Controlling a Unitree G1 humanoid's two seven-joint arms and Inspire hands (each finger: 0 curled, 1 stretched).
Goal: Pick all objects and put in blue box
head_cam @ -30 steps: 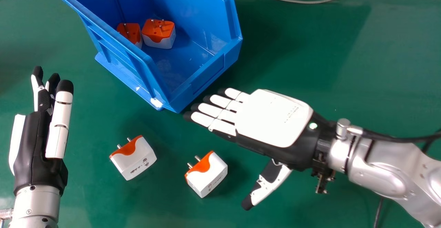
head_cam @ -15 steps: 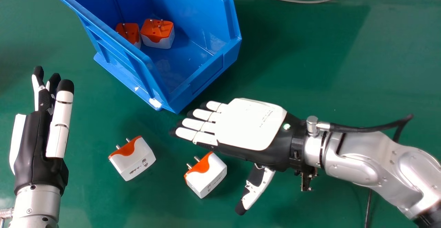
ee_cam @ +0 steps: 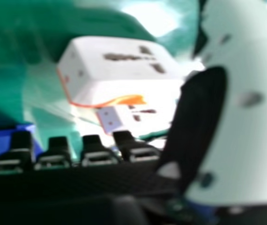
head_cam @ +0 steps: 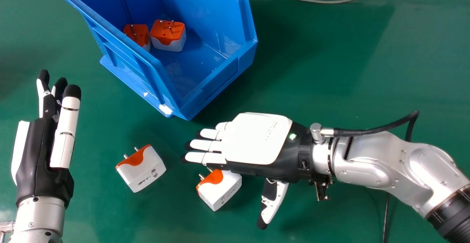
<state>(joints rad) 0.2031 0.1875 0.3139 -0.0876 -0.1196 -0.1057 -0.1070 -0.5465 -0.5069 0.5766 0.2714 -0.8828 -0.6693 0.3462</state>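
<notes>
A: Right hand?
B: Right hand (head_cam: 253, 138) is carrying nothing. Fingers out straight toward the table's (head_cam: 330, 52) left edge, thumb well apart from them, pointing to the near edge.

A: Closest part?
B: Right adapter (head_cam: 222, 191), white/orange, on the table. Hand overlaps its far side in head view. Contact? Can't tell.

A: Next?
B: Left adapter (head_cam: 147, 175), also on the table, farther toward the left edge, pins toward the far left corner. Near the fingertips, not touching.

A: Box?
B: Blue box (head_cam: 220, 83), toward the far edge. Inside, along its left wall: one orange-topped adapter (head_cam: 169, 33), another (head_cam: 137, 35) just beside it, pins up on both.

A: Left hand (head_cam: 40, 144)?
B: Over toward the table's left edge, fingers straight.
</notes>
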